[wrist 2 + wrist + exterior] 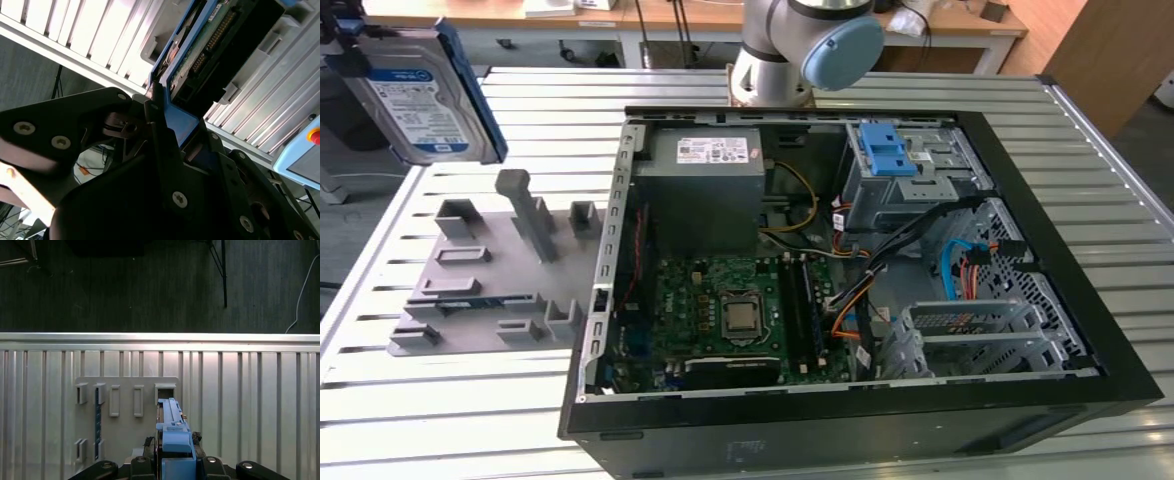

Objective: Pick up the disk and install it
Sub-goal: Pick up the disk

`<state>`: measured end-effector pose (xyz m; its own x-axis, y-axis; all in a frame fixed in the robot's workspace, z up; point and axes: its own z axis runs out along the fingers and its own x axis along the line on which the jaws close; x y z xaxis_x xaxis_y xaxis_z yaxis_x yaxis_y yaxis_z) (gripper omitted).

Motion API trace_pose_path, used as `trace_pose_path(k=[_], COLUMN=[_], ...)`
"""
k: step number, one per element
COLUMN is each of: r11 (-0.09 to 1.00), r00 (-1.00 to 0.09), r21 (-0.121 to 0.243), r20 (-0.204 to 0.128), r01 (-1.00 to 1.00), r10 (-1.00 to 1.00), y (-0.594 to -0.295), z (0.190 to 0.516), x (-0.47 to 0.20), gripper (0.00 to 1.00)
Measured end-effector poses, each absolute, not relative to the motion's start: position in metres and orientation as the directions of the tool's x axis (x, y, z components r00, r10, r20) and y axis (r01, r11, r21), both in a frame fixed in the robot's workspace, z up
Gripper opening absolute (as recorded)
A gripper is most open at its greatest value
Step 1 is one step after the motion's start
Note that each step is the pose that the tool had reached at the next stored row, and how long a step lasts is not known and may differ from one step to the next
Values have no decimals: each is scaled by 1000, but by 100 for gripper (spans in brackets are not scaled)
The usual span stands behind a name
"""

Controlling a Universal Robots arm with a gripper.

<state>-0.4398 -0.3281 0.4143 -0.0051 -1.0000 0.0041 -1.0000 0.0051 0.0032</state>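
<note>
Now – tool (173, 450) gripping disk (424, 100), aloft nr grey holder (480, 290)

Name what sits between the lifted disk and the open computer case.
In the exterior view, the grey slotted fixture stands on the slatted table between the disk and the computer case.
</note>
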Motion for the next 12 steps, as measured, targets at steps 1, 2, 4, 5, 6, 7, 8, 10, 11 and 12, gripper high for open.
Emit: trace_pose_path(k=[1, 2, 4, 5, 6, 7, 8, 10, 11, 12], r11=[5, 5, 5, 5, 5, 5, 5, 5, 5, 5], r00=[-5, -5, -5, -5, -5, -5, -5, -5, -5, -5], r21=[3, 3, 3, 3, 3, 3, 3, 3, 3, 3], r20=[4, 4, 4, 4, 4, 4, 4, 4, 4, 4], r01=[-1000, -1000, -1000, -1000, -1000, -1000, -1000, -1000, -1000, -1000], r10=[-1000, -1000, -1000, -1000, -1000, -1000, -1000, -1000, -1000, -1000], y=[-328, -328, -328, -328, -328, -328, -328, -328, -328, -328], z=[415, 416, 419, 419, 420, 422, 423, 425, 426, 426], x=[-440, -440, -440, -440, -440, -440, -440, -440, -440, -440], gripper=[36, 36, 36, 36, 36, 36, 36, 36, 36, 36])
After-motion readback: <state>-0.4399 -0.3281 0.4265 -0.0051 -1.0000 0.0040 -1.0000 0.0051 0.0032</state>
